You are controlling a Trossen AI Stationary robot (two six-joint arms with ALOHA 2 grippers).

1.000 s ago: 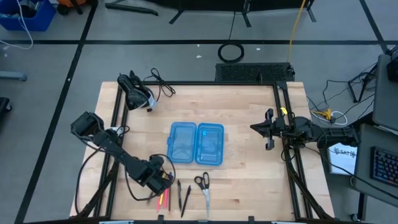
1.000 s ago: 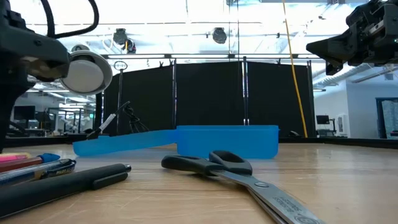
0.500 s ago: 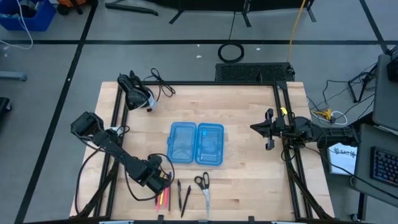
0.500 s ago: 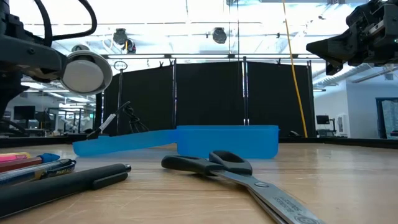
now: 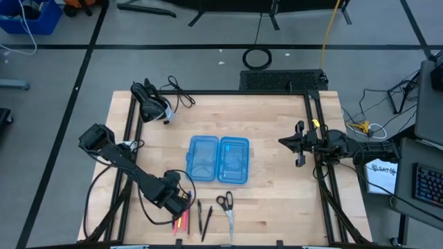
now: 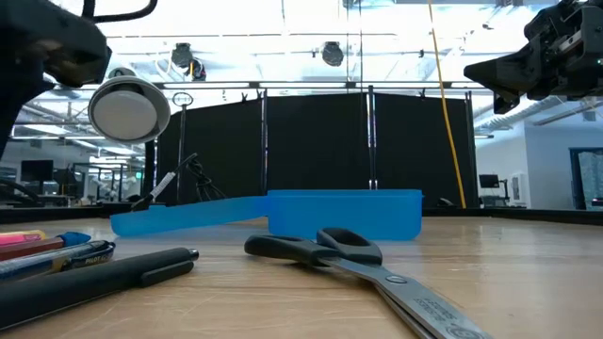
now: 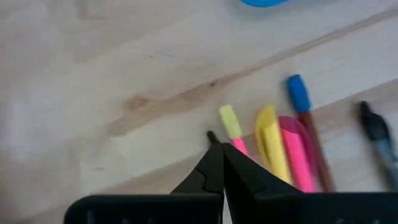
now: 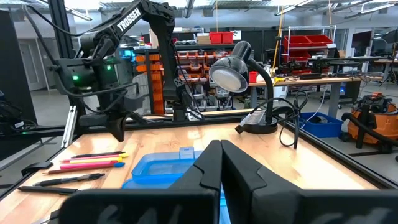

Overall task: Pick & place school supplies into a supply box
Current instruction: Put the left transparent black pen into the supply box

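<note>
Several thin pens [image 5: 184, 220] lie side by side at the near edge of the desk [image 5: 270, 131], with two dark pens [image 5: 203, 216] and the scissors [image 5: 225, 209] just beside them toward the right arm's side, all in front of the open supply box [image 5: 218, 160]. Expect the pens to be light, stiff and round, so they will likely roll or skid on the smooth wood if you nudge one end; take one across its barrel near the middle. They lie touching or nearly so, and that makes singling one out harder: the outermost yellow-tipped pen [image 7: 231, 126] looks the easiest to isolate. The scissors are heavier and flat; the pivot or the handle loops probably give the best hold.

Your left end effector [image 5: 181, 200] hovers just above the coloured pens. In its wrist view the two fingers [image 7: 214, 169] meet at the tips, pressed together with nothing between them, pointing at the yellow-tipped pen without visibly touching it. You will need to spread them before descending.

Your right end effector [image 5: 298, 144] waits off the desk surface, well apart from the box, fingers likewise together and empty.
</note>
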